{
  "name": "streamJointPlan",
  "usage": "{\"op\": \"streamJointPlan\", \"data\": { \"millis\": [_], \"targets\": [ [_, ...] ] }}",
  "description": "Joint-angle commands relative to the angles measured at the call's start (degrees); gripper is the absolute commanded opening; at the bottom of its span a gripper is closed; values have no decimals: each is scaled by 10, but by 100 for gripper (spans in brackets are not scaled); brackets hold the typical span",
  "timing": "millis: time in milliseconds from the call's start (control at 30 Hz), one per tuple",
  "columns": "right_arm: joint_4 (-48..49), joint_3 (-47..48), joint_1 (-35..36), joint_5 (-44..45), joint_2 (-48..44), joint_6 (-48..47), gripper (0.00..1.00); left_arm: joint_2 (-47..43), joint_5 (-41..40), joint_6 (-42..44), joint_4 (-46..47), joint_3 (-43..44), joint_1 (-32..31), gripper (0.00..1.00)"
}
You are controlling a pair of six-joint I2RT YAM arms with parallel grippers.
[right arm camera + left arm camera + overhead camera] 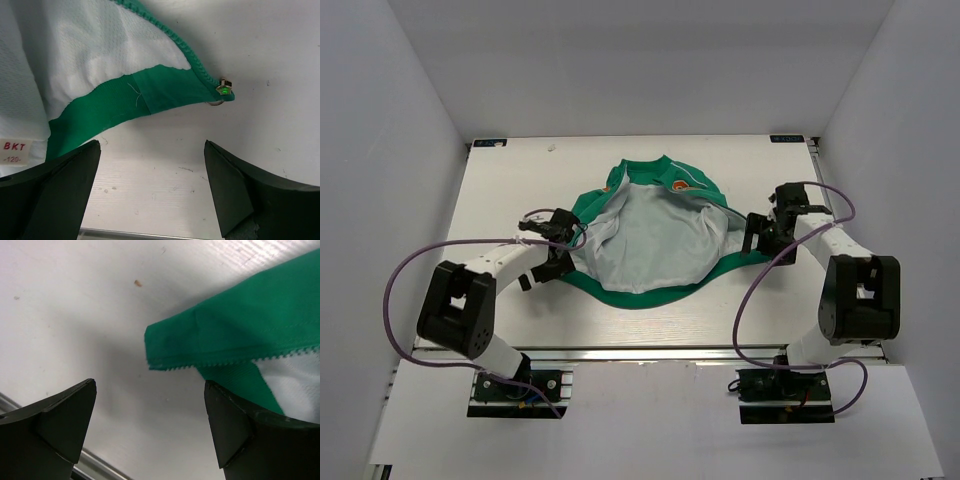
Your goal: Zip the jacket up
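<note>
**Jacket** (645, 245): spread open at mid-table, lining up, between the two arms. Smooth green shell, pale grey-white mesh lining, ribbed green hem, orange patch (678, 184) nr collar. Green zip teeth (176, 39) run along the edge to a metal slider (224, 90) w/ ring pull. White label (15, 150) reads "BKT 120".

**L gripper** (150, 415) & **R gripper** (152, 170): black wedge-shaped fingers, jaws wide apart, nothing held, one at each side of the garment.

**Table** (510, 190): white, faint wood grain, aluminium rail (650, 352) at near edge. Plain white walls (400, 120) on three sides.
</note>
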Motion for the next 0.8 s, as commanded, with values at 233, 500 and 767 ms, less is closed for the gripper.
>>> {"op": "streamJointPlan", "data": {
  "millis": [233,500,767],
  "targets": [
    [1,18,-27,46,27,-5,89,52,-21,21,59,36,8,95],
    [36,17,-48,-19,56,-22,89,58,-7,53,107,37,11,51],
    [111,-9,-53,-74,61,-7,88,51,-13,56,107,36,11,0]
  ]
}}
